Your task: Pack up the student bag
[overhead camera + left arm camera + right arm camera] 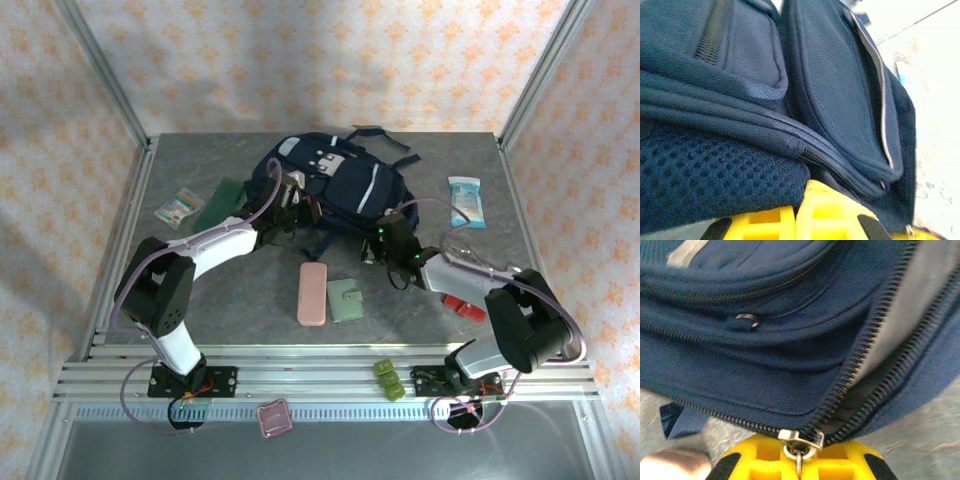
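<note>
The student bag [345,185], navy with white stripes and grey patches, lies at the back middle of the table. My left gripper [292,205] is at the bag's left side. In the left wrist view its yellow fingers [830,210] are pressed together at the seam between the mesh panel [715,175] and a zip line, pinching bag fabric. My right gripper [383,240] is at the bag's near right corner. There it is shut [800,460] on the metal zipper pull [800,440], and the zip [875,340] gapes open beyond it.
A pink case [313,293] and a green wallet [346,299] lie in front of the bag. Left of it are a green booklet [222,203] and a small packet [178,207]. A tissue pack [466,201] lies to the right, a red item [463,306] by my right arm.
</note>
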Robot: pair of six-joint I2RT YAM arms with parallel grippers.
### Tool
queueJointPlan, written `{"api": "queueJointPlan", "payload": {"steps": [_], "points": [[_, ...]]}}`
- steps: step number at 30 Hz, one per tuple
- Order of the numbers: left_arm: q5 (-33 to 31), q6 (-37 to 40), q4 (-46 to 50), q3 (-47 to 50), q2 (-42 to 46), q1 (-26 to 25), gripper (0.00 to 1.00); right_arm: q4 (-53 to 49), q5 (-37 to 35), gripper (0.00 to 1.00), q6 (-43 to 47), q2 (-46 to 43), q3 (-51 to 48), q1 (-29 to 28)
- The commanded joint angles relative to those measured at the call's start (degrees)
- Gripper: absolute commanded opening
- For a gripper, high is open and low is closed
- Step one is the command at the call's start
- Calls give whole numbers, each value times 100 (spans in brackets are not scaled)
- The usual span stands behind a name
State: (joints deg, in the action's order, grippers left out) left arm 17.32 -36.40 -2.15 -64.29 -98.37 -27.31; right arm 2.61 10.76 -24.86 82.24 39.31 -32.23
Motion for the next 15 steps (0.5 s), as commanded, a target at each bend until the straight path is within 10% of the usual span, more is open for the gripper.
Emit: {"api": "queueJointPlan", "payload": {"steps": [1, 4, 8, 15], "points": [[-651, 642, -33, -594, -201, 170, 0, 152, 298, 0, -256, 126, 58, -366], [-827, 478, -162, -699, -253, 384, 4, 476, 361, 0, -441, 497, 384, -563], [-631, 96, -241, -570, -92, 477, 55, 880, 558, 0, -688, 1038, 850, -618], [-455, -517, -559, 812, 626, 210, 68, 1004, 620, 0, -810, 1398, 1088, -618]]}}
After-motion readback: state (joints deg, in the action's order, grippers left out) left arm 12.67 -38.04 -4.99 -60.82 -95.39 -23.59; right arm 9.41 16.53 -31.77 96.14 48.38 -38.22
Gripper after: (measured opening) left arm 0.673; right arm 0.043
